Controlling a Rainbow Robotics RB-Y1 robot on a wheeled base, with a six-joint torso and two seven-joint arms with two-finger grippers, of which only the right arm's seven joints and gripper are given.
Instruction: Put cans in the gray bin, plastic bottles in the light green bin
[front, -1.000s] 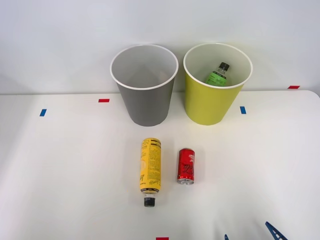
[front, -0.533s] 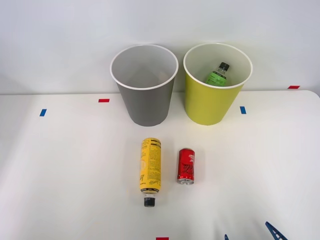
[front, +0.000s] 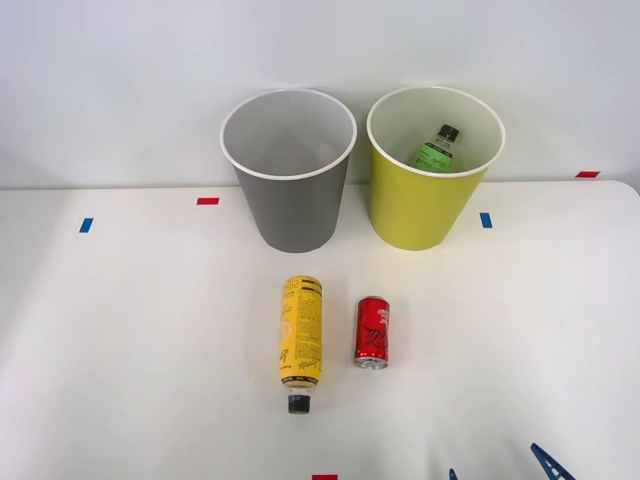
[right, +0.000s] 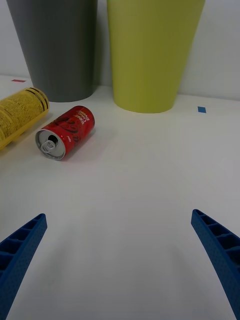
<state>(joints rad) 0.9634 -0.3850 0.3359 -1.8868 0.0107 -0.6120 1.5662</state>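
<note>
A short red can (front: 372, 332) (right: 66, 131) lies on its side mid-table. Left of it lies a yellow-labelled bottle (front: 300, 338) (right: 19, 116), black cap toward the front edge. At the back stand the gray bin (front: 291, 210) (right: 55, 45) and, to its right, the light green bin (front: 420, 210) (right: 152, 50). A green-labelled bottle (front: 436, 150) with a black cap leans inside the green bin. My right gripper (front: 505, 470) (right: 120, 260) is open at the front right edge, well short of the can, with nothing between its blue fingers (right: 20, 250).
Small red tape marks (front: 208, 201) and blue tape marks (front: 86, 225) dot the white table (front: 130, 350). A pale wall rises right behind the bins. Bare tabletop lies between my gripper and the can.
</note>
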